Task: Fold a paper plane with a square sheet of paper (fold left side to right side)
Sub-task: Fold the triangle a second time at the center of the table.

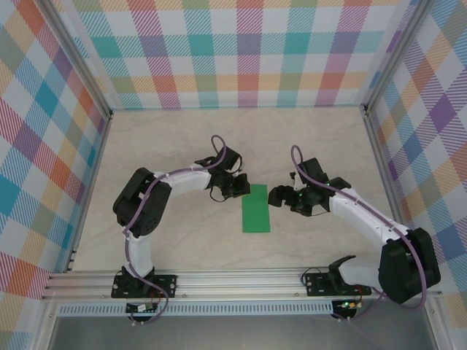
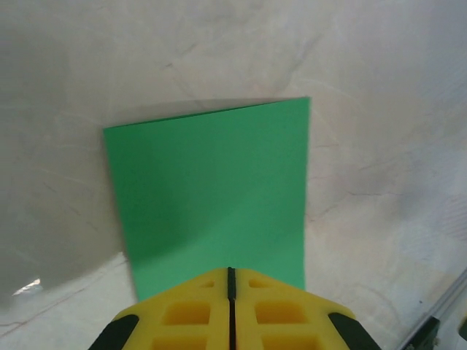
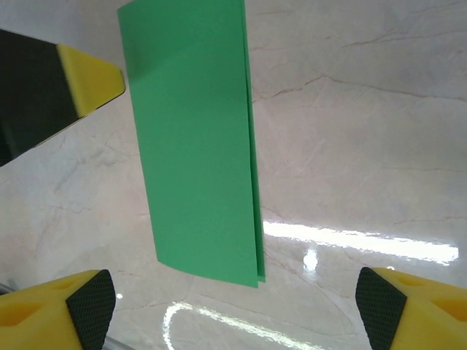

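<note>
Paper (image 1: 256, 208) lies flat on the table (image 1: 182, 240), mid-table, between the two end effectors. From the top it is a narrow rectangle, long side running away from the arm bases. It is plain bright green. In the right wrist view two layers show along one long edge of the paper (image 3: 197, 138), so it is folded in half, with the layers slightly offset at the near corner.

Left end effector (image 1: 235, 188) is at the paper's far left corner. In the left wrist view its yellow fingers are pressed together, the left end effector (image 2: 231, 273) low over the near edge of the paper (image 2: 211, 189). Can't tell if a paper edge is caught between them.

Right end effector (image 1: 276, 195) sits just right of the paper, near its far end. In the right wrist view its tips are spread wide with nothing between them, the right end effector (image 3: 235, 299) just short of the paper's end, and black pads show on the yellow fingers (image 3: 91, 299).

Plaid walls (image 1: 233, 51) stand on three sides, and an aluminium rail (image 1: 233, 281) runs along the near edge.
</note>
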